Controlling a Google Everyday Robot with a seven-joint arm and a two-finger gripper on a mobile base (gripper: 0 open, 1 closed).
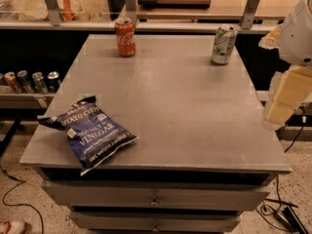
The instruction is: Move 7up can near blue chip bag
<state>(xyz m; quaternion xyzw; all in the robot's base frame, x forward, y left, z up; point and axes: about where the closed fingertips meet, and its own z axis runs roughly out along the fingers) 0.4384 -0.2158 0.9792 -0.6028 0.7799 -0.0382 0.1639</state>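
The 7up can (pixel 223 44) is silver-white with green lettering and stands upright at the far right of the grey table top (pixel 175 106). The blue chip bag (pixel 88 132) lies flat at the near left corner, its lower end slightly over the front edge. My gripper (pixel 282 100) shows as pale cream parts under the white arm (pixel 298 30) at the right edge of the view. It hangs beyond the table's right edge, nearer than the can and apart from it. It holds nothing that I can see.
A red Coca-Cola can (pixel 125 37) stands upright at the far left of the table. Several cans (pixel 29 81) sit on a low shelf to the left. A counter with metal posts (pixel 251 6) runs behind the table. Drawers (pixel 155 199) and cables (pixel 282 213) lie below.
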